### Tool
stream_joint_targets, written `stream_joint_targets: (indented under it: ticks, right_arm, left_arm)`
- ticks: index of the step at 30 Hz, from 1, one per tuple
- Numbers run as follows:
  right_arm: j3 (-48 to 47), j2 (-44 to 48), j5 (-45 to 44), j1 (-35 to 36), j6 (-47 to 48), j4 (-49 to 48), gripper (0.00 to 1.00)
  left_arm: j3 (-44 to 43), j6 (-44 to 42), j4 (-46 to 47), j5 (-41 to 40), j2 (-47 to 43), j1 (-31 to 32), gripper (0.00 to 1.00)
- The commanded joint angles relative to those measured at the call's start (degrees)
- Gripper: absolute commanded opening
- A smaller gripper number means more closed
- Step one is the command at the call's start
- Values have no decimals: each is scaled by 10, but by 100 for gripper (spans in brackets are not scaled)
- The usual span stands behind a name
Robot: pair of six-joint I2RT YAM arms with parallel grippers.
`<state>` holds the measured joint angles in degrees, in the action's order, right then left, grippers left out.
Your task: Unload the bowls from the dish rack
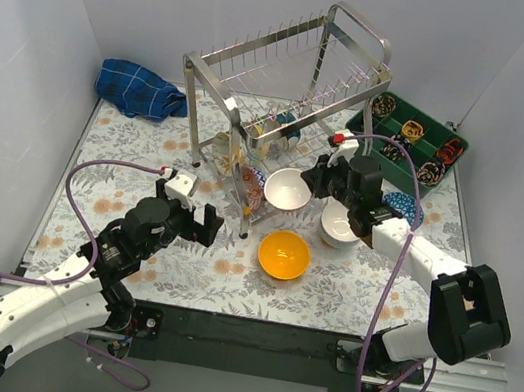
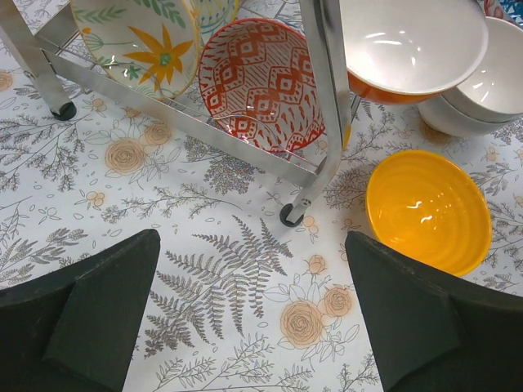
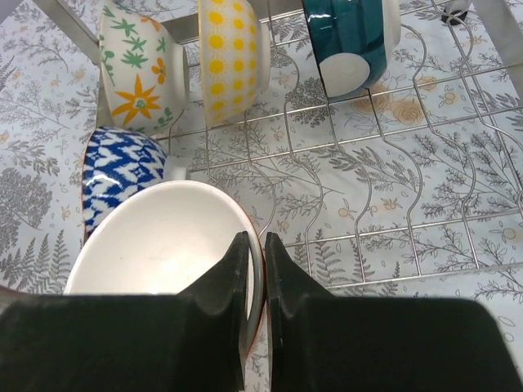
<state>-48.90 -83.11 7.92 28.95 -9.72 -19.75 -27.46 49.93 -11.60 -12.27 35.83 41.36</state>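
Note:
The steel dish rack [image 1: 293,80] stands at the table's middle back. My right gripper [image 3: 255,245] is shut on the rim of a white bowl with an orange outside [image 3: 163,245], held beside the rack's front right [image 1: 286,189]. Standing in the lower tier are a floral bowl [image 3: 135,73], a yellow-dotted bowl [image 3: 233,57], a teal bowl [image 3: 347,41] and a blue patterned bowl [image 3: 122,171]. A red-and-white bowl [image 2: 261,82] also stands there. An orange bowl [image 1: 284,255] and stacked white bowls [image 1: 338,225] sit on the table. My left gripper [image 2: 253,318] is open and empty, raised before the rack's leg [image 2: 327,122].
A green divided tray [image 1: 409,141] with small items lies at the back right. A blue cloth [image 1: 138,90] lies at the back left. A blue bowl [image 1: 402,206] sits on the table beside the right arm.

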Motion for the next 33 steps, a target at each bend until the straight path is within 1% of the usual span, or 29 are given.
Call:
stream_joint_targets:
  ticks: [1, 7, 11, 15, 19, 23, 27, 33]
  right_arm:
    - [20, 68, 26, 3, -6, -6, 1]
    - [72, 143, 55, 17, 22, 36, 1]
    - [115, 177, 75, 39, 34, 41, 1]
    - [154, 191, 85, 63, 36, 32, 1]
    - [203, 195, 84, 76, 21, -12, 1]
    - [258, 183, 86, 77, 8, -89, 1]
    - [289, 162, 77, 77, -3, -152, 1]
    - [316, 145, 61, 77, -20, -216, 1]
  left_arm:
    - [-18, -1, 3, 7, -3, -3, 98]
    - [-17, 0, 3, -1, -7, -3, 98]
    - [-17, 1, 4, -6, -9, -3, 98]
    - [-18, 2, 3, -13, -15, -4, 98]
    - [-17, 2, 3, -20, -16, -4, 98]
    - [-17, 2, 3, -24, -19, -4, 98]
    - [-16, 2, 3, -26, -22, -4, 98]
    - [-15, 1, 3, -29, -20, -4, 98]
